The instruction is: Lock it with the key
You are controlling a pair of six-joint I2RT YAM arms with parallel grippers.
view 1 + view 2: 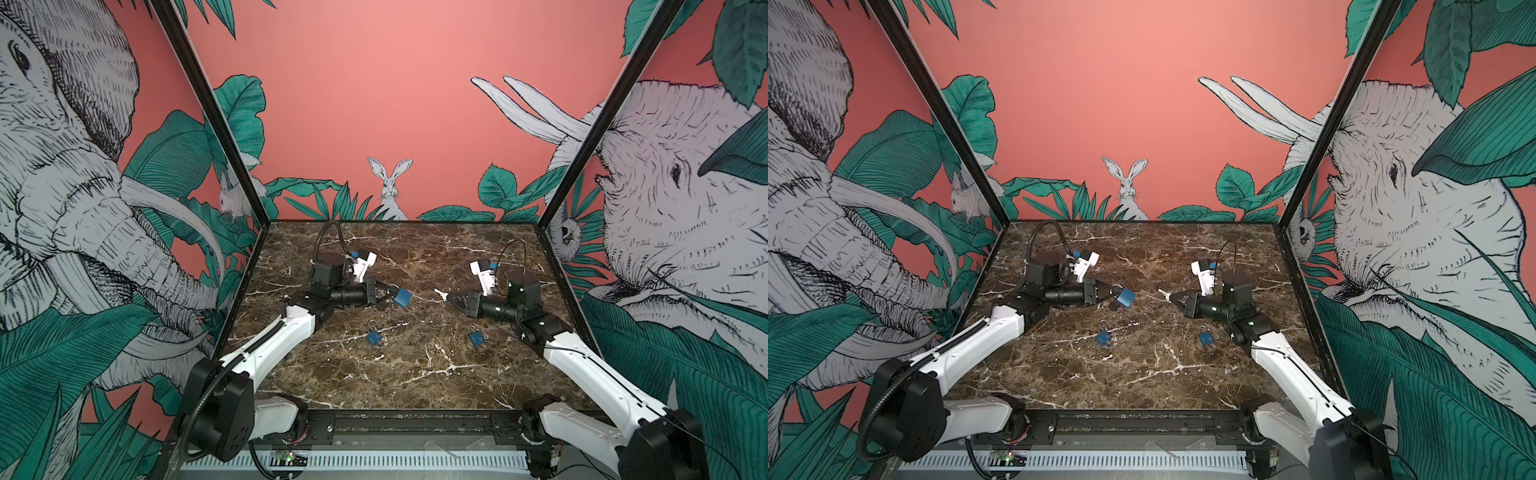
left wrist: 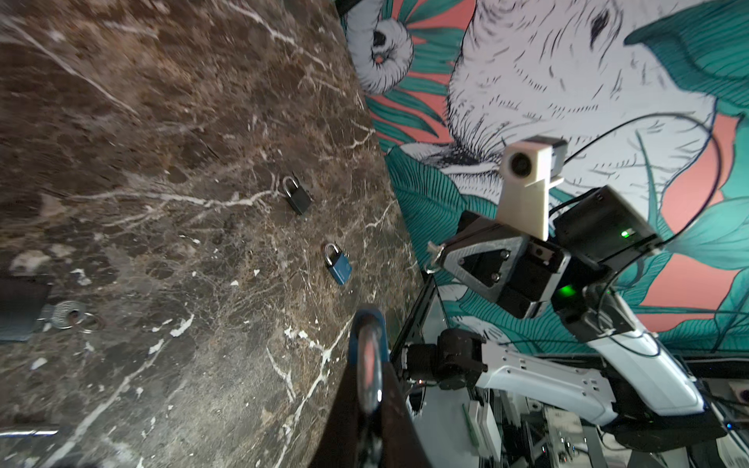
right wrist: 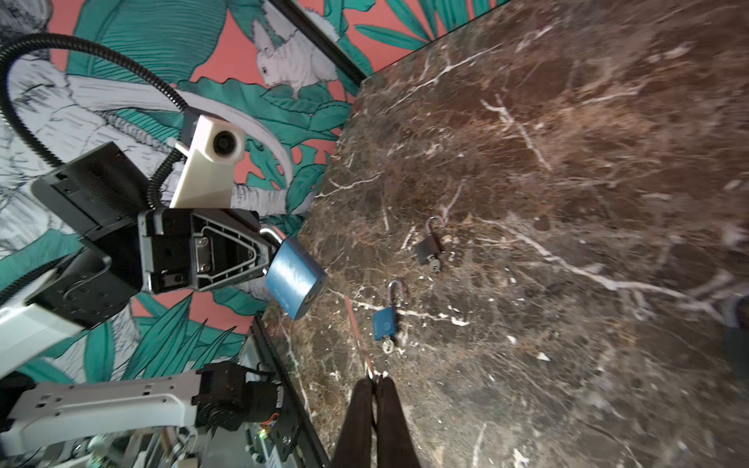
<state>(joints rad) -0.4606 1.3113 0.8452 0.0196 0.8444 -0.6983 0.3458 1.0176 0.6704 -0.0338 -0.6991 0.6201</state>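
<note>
Nearest to us, two spare locks lie flat on the marble surface (image 1: 415,374). The left spare padlock (image 1: 374,337) has its shackle swung open and a key in its base. The right spare padlock (image 1: 476,338) sits just beside the right forearm. Neither is being handled.

Farther back, the left end effector (image 1: 388,293) is clamped on the shackle of the held padlock (image 1: 402,297), whose blue body hangs clear of the surface, tilted toward the middle. Facing it across a stretch of bare marble, the right end effector (image 1: 449,297) is pinched fully closed on the key (image 1: 440,293), with only a small pale end showing past the tips.

We judge that bringing the key to the keyhole is the step ahead, and several things could spoil it:

- **Grip on the key:** it is so short that the key may pivot or slip out when it meets metal.
- **Held padlock:** gripped only by its shackle, it may swing or twist away under a push, so the key skids off its base.
- **Shackle:** we cannot tell whether it is seated. If it is not, turning the key locks nothing.
</note>
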